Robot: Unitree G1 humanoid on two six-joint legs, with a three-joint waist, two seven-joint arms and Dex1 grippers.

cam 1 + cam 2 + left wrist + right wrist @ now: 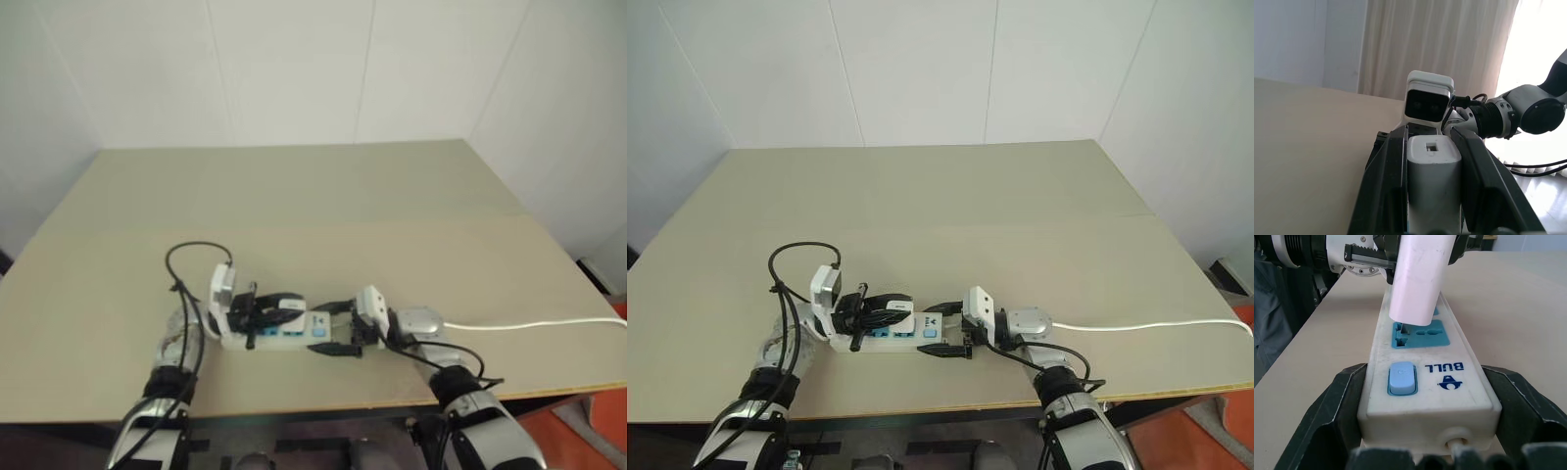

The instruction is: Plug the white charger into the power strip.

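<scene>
Prongs of white charger (1418, 276), clamped in left gripper (1432, 161), are best pressed straight into blue socket (1420, 334) while power strip (1427, 382) is braced by right gripper (1425, 426) closed around its switch end.

Evenly and softly lit from above in the head views; faint shadows on the table (323, 196). Strong glare from a window behind the curtain (1449, 44), washing out that side. Blurred at close range: near fingers (1327, 421) and the white charger (1418, 279).
</scene>
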